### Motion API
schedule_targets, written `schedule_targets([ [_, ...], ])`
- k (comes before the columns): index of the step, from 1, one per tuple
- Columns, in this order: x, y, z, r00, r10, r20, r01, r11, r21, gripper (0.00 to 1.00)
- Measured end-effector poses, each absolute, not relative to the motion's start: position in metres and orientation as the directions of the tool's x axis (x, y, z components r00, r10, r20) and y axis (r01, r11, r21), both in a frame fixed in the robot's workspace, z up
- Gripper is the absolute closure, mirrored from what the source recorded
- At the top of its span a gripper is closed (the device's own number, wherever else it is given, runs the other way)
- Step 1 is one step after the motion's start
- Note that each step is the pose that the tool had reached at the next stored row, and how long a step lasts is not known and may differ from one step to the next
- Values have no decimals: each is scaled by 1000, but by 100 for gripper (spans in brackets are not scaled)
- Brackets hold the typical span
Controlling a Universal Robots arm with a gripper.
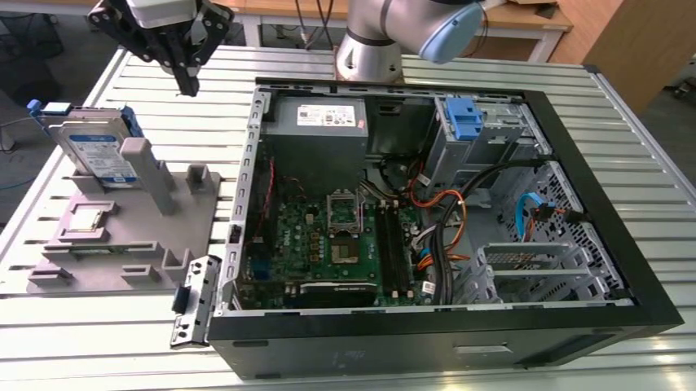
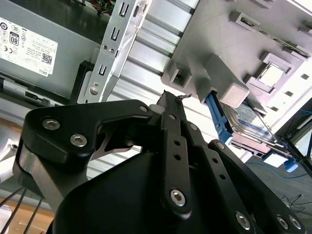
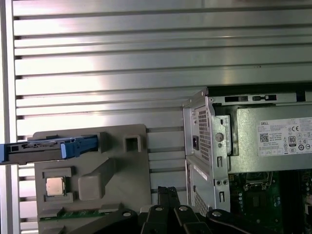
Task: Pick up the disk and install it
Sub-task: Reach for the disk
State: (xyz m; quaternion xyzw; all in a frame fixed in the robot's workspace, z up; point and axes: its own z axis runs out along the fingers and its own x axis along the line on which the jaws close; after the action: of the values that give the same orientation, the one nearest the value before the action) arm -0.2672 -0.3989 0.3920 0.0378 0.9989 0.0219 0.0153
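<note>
The disk (image 1: 96, 153) stands on edge in the grey fixture (image 1: 109, 261) beside the case (image 1: 435, 342), and the gripper (image 1: 187, 85), pressed together and empty nearby, could topple it if lowered unopened.

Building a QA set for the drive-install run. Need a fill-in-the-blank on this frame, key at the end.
1. The disk stands on edge in the grey holder, not inside but ____ the computer case.
2. The gripper, shut, hovers over the slatted table and holds ____.
3. The carrier frame around the disk is ____.
4. In the exterior view, the holder lies to the case's ____.
Missing words: outside; nothing; blue; left.
</note>
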Motion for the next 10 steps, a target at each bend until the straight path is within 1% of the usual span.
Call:
schedule_targets([
  [10, -277, -399, 392, -997, 76, -29, 75, 996, 45, 89],
])
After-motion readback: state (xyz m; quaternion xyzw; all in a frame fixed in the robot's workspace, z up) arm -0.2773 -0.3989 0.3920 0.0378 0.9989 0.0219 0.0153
